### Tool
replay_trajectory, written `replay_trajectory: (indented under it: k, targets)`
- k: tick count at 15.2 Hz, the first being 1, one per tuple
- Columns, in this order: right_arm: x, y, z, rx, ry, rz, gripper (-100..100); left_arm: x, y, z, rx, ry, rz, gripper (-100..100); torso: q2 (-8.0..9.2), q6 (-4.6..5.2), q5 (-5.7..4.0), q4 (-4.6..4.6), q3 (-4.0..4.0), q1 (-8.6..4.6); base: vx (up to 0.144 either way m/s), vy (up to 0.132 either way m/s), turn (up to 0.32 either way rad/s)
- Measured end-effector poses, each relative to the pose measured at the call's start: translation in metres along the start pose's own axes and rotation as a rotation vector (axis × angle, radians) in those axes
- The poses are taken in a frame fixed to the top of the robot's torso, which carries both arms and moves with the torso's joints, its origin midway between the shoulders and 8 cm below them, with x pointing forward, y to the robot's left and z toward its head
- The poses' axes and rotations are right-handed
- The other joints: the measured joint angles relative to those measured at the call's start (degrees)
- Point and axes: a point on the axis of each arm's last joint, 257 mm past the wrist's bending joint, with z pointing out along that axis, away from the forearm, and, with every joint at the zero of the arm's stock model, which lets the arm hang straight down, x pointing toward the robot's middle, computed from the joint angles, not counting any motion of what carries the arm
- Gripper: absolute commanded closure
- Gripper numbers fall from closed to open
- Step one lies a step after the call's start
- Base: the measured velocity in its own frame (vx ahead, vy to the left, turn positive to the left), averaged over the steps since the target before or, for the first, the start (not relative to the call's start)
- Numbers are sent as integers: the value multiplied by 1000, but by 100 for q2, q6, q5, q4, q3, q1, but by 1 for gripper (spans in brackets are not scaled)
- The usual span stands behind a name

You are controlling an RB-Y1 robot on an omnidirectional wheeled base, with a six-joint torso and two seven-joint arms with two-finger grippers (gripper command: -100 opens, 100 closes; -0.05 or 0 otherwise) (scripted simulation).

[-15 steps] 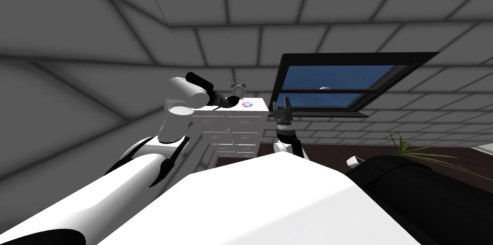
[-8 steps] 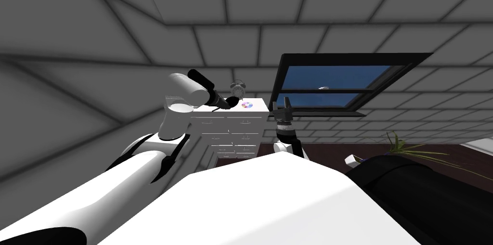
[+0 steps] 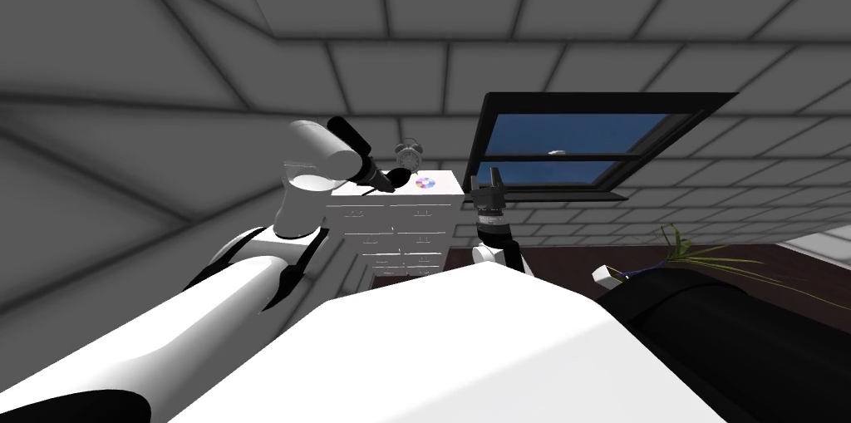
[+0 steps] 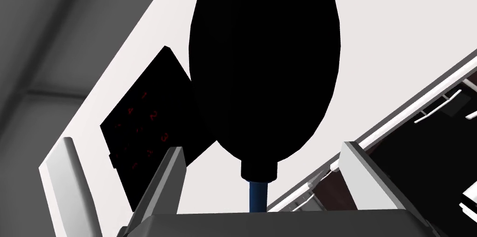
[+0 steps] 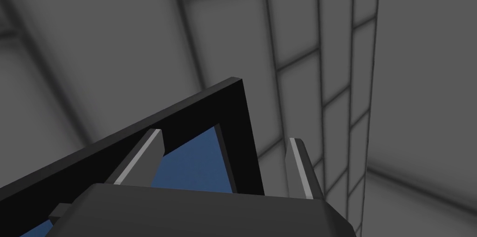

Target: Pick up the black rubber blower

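- Looking through the head view first: my left gripper (image 3: 388, 184) reaches over the top of a white dresser (image 3: 399, 231) just left of centre frame. The blower (image 3: 401, 179) is a small dark blob at its tip.
- A disc (image 3: 425, 184) lies just right of the blower, and a clock (image 3: 407, 155) stands behind them.
- My right gripper (image 3: 490, 181) is raised just right of centre, well apart from the dresser top, its fingers pointing up.
- Left wrist view: the blower (image 4: 263, 62) lies on the dresser top (image 4: 396, 38), its black egg-shaped bulb pointing away from the hand and its thin blue nozzle (image 4: 257, 194) towards it.
- The left gripper (image 4: 261, 148) is spread. Its fingers (image 4: 167, 178) stand on either side of the bulb's narrow end and touch nothing.
- A flat black pad (image 4: 139, 141) with red marks lies just beside the bulb, near one finger.
- Right wrist view: the right gripper (image 5: 223, 138) is also spread and holds nothing.
- Handling, as I judge it: the bulb should be light and soft, so it will give under a squeeze. Its smooth, round shape could squirt out of thin blades.
- I would grip across the bulb's widest part, which looks as if it just fits the gap. The nozzle looks too thin to grip securely, and I would watch that the near finger does not snag the pad.
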Motion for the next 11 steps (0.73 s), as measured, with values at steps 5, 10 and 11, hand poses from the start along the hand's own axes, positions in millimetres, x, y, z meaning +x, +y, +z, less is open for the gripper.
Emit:
replay_trajectory:
  k: [5, 10, 11]
  targets:
    - [0, 0, 0, 0, 0, 0, 0, -3, -6, 17, 1, 2, -1, -100, 15, 0, -1, 3, 8, -5, -10, -20, 4]
    - [0, 0, 0, 0, 0, 0, 0, -2, -7, 18, 1, 4, 0, 100, 13, 0, -1, 5, 9, 2, 0, 0, 0]
    - [0, 0, 0, 0, 0, 0, 0, -2, -7, 18, 1, 4, 1, 100, 13, 0, 0, 5, 9, 2, 6, 12, -5]
